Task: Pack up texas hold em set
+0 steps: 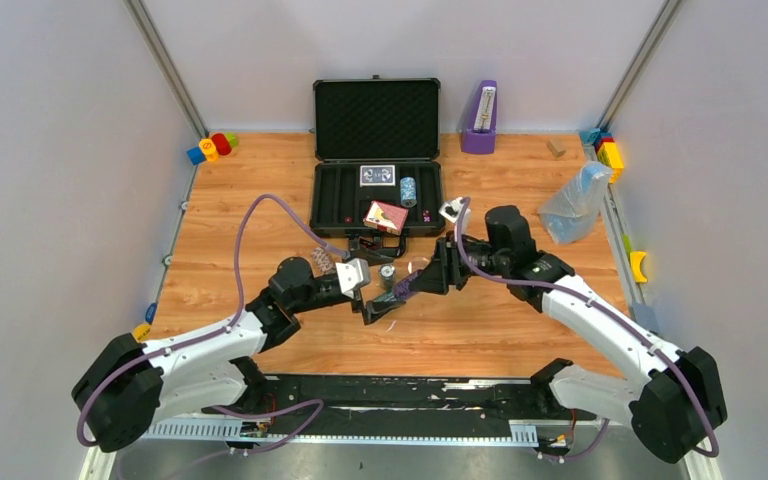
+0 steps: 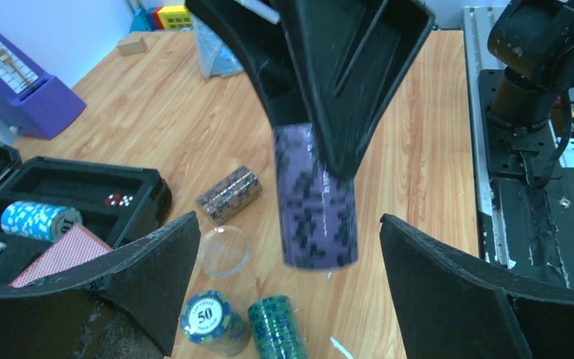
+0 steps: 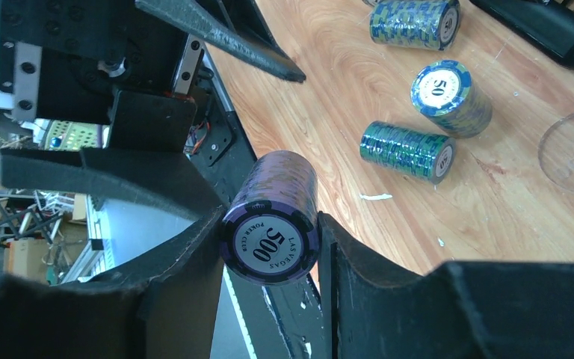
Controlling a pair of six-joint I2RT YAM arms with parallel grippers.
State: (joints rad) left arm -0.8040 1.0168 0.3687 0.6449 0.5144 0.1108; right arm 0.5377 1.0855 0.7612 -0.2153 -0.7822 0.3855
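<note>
right gripper [image 3: 269, 241] clamps a purple 500 chip stack [image 3: 278, 196]; left gripper [image 2: 288, 235] gapes wide.

Plain pale lilac-grey walls [image 1: 260, 50] far ahead of the left end effector [image 1: 380, 297] and out to either flank. Light wood-grain laminate worktop [image 1: 260, 170] beneath it and the right end effector [image 1: 410, 284]. Silver aluminium corner posts [image 1: 165, 65] rising beyond. Black metal base rail [image 1: 400, 392] behind. Soft, even light.
</note>
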